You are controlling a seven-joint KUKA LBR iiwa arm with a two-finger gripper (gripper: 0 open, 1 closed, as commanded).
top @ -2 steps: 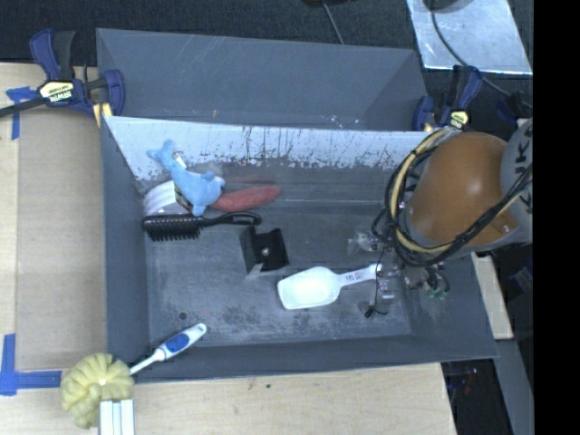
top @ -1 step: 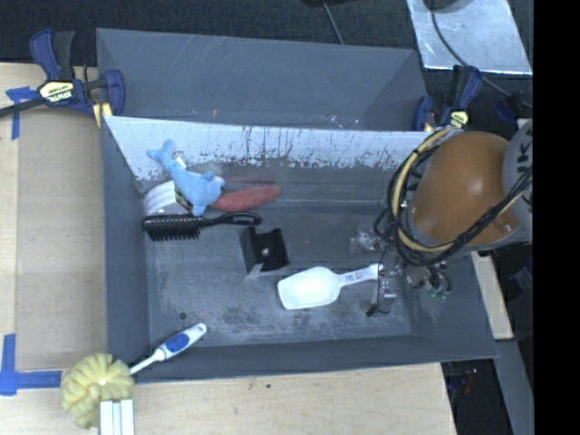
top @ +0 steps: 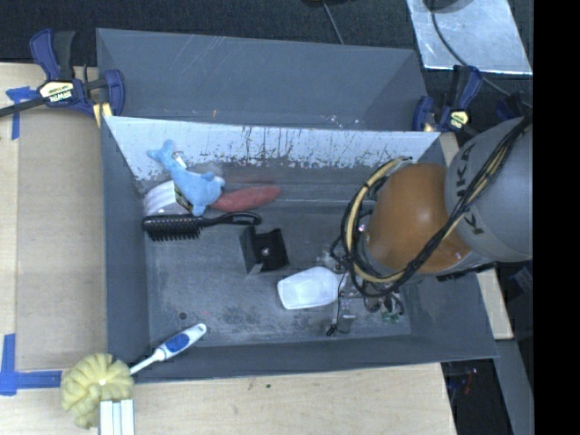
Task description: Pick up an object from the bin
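Gripper (top: 343,311) low in bin (top: 122,243), front right | grip state cannot be told | white rounded lump (top: 308,290) lying just beside it, left | risk: lump likely to be nudged aside or clipped at its edge if approached off-centre

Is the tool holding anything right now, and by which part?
Cannot be told. The tool is down at the right edge of a white rounded piece near the bin's front wall; no hold on it shows.
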